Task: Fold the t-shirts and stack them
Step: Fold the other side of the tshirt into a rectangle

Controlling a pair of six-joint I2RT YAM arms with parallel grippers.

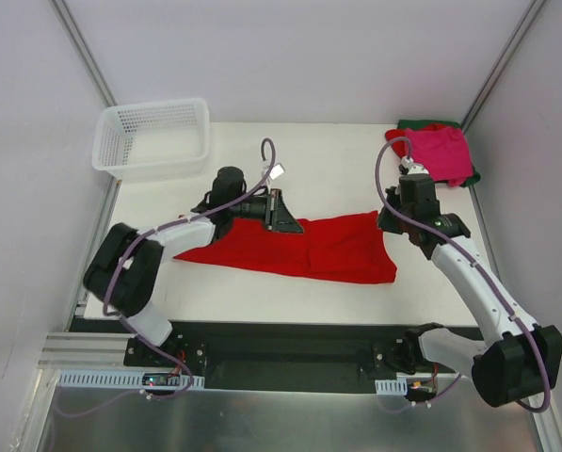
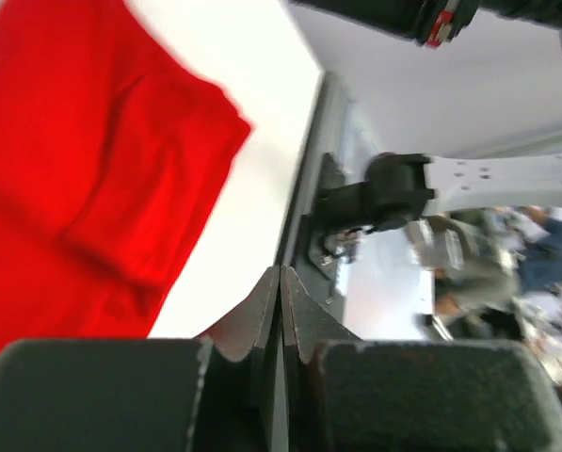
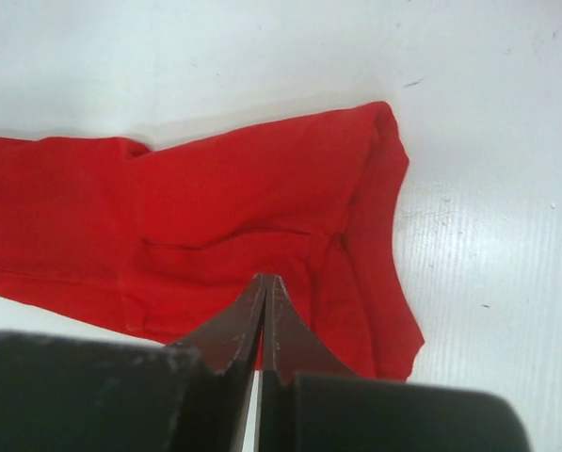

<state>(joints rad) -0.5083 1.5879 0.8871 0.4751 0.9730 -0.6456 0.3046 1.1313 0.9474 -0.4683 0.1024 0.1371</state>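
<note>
Red t-shirt beside left end effector, right end effector

white table is enclosed by plain pale walls, joined at grey metal corner posts. white mesh basket is set at table's far left corner. light is soft, even. brushed metal sheet is seen below near edge.

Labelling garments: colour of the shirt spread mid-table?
The shirt is bright red, clearest in right wrist view.
</note>
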